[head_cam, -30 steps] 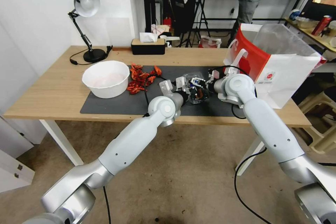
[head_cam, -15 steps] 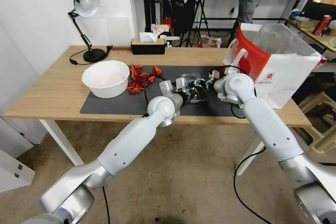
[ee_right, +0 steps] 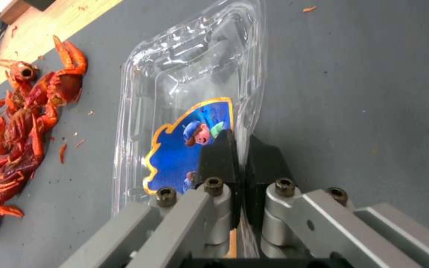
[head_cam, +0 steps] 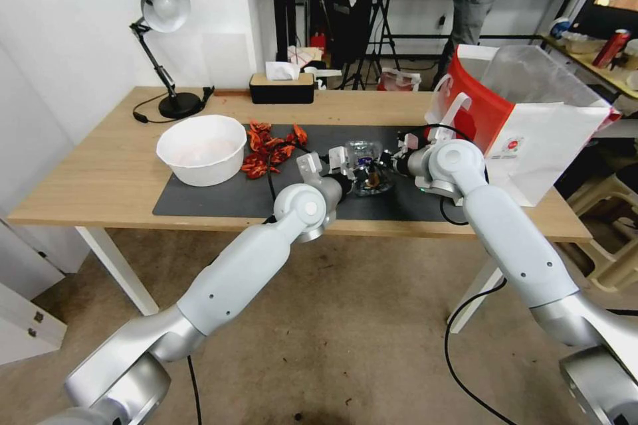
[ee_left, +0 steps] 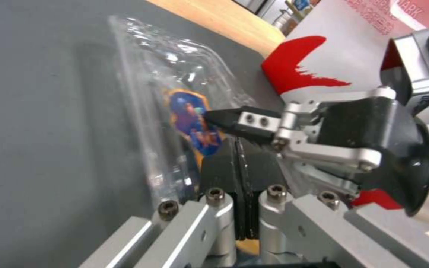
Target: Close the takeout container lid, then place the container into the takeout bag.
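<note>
The left gripper (head_cam: 350,166) reaches in from the near edge of the dark grey rubber mat (head_cam: 219,196), its black jaws pressed flat together at the near rim of the small clear plastic hinged takeout container (head_cam: 367,169); whether a flap of plastic sits between them, I cannot tell. In the left wrist view the left gripper (ee_left: 238,156) meets the takeout container (ee_left: 175,111) from one side while the right gripper (ee_left: 224,120) comes in from the other, a black fingertip touching the blue cartoon label (ee_left: 194,124). In the right wrist view the right gripper (ee_right: 239,149) has its jaws clamped on the thin clear rim of the takeout container (ee_right: 194,85), which lies flat on the mat. Left of it lies a heap of red crayfish shells (head_cam: 269,147), then a large white round bowl (head_cam: 201,149). To the right, behind the right arm, stands the big red-and-white paper takeout bag (head_cam: 531,123), upright and open-topped on the wooden table (head_cam: 86,172)
</note>
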